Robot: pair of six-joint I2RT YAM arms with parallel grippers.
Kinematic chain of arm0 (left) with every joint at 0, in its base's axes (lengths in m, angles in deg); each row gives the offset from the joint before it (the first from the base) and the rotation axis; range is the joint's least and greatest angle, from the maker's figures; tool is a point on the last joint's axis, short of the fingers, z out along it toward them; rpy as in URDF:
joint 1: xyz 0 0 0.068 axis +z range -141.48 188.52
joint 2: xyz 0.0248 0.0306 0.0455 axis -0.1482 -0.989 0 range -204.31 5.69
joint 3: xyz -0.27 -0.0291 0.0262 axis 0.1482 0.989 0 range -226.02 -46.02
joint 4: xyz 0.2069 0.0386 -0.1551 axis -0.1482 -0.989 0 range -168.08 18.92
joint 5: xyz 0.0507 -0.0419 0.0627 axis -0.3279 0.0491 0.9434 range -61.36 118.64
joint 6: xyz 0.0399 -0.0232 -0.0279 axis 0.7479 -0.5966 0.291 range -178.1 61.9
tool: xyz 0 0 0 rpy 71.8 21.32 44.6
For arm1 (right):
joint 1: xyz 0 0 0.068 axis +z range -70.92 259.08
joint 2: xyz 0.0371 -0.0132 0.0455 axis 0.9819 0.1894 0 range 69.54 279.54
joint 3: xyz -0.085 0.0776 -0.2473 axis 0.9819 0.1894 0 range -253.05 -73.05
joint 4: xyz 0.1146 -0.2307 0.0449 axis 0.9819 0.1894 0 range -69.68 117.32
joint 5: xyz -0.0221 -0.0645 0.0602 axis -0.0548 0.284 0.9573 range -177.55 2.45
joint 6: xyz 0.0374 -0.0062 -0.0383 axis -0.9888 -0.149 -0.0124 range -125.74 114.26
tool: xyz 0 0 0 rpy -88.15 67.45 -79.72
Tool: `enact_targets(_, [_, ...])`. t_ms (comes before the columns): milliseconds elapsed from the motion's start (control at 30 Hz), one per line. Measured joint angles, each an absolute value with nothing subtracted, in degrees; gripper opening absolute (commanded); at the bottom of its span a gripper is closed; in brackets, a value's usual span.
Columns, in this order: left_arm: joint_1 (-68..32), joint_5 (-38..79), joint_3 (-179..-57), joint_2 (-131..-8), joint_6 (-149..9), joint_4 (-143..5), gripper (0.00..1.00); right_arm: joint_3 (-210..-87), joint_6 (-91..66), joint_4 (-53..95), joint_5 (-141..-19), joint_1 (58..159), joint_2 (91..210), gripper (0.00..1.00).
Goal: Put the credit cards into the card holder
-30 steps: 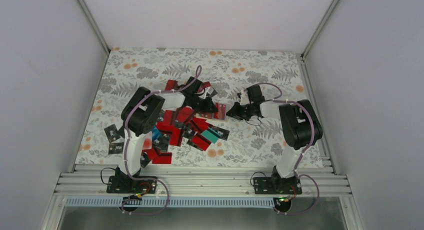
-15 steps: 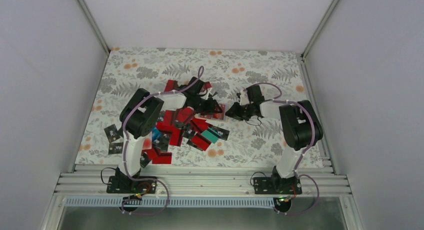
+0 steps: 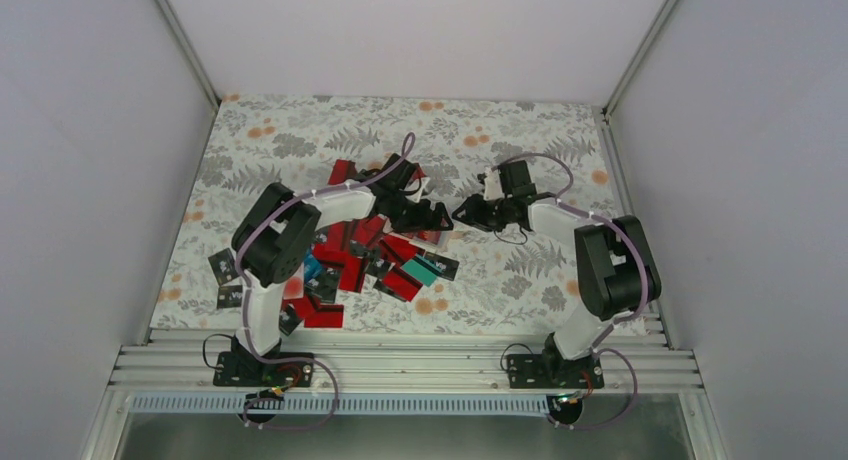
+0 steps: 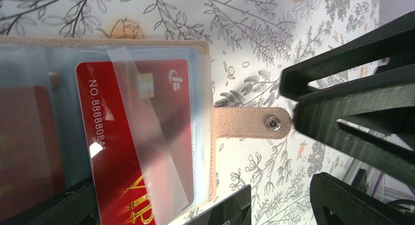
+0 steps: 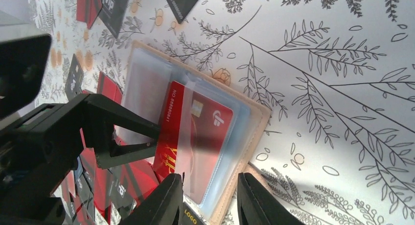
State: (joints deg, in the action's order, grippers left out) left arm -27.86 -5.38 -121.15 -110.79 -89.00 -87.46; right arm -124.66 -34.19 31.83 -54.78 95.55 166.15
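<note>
The loose credit cards [image 3: 345,255] lie in a heap on the left half of the floral table cover [image 3: 540,150], near the left arm.

The left gripper [image 3: 432,217] has just gone from closed to fully apart and has shifted slightly right, towards the card holder [image 5: 147,85]. It clamps nothing. In the right wrist view one of its fingers rests at the long edge of a red card [image 4: 132,137].

The card holder lies open and flat on the cover, between the two grippers. The red card sits under a clear sleeve [image 4: 161,151] but is not fully seated: its lower end projects past the sleeve mouth.

The snap strap [image 4: 244,123] lies flat, with its tip at the fingers of the right gripper [image 3: 468,213]. That gripper's jaws have begun to part and stand partly apart, gripping nothing visible.

Judgement: both grippers have released, so one card is delivered. It likely needs a push to seat. Many cards remain.
</note>
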Motion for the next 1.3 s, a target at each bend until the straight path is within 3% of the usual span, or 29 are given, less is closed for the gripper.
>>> enact_targets(367, [-28.80,2.81,-121.11,-103.38,-86.68,-95.59,0.99,-124.66,-34.08,31.68,-49.95,95.55,163.79,0.32])
enact_targets(433, [-29.00,5.39,-121.11,-101.74,-85.11,-96.66,0.92,-124.66,-34.25,30.98,-48.37,95.55,164.21,0.32])
enact_targets(633, [-29.65,11.55,-121.11,-100.52,-80.01,-97.64,0.51,-124.66,-35.76,28.75,-44.61,95.58,168.73,0.32])
enact_targets(900, [-29.89,15.31,-120.72,-103.75,-77.61,-97.05,0.19,-124.73,-36.57,27.65,-43.06,95.58,171.44,0.32])
enact_targets(1033, [-29.89,16.58,-120.70,-106.90,-77.00,-96.79,0.10,-125.10,-36.61,27.20,-42.93,95.58,173.74,0.32])
enact_targets(1300, [-29.89,17.41,-120.70,-107.80,-76.80,-96.48,0.04,-126.43,-36.79,26.80,-42.89,95.55,175.84,0.32])
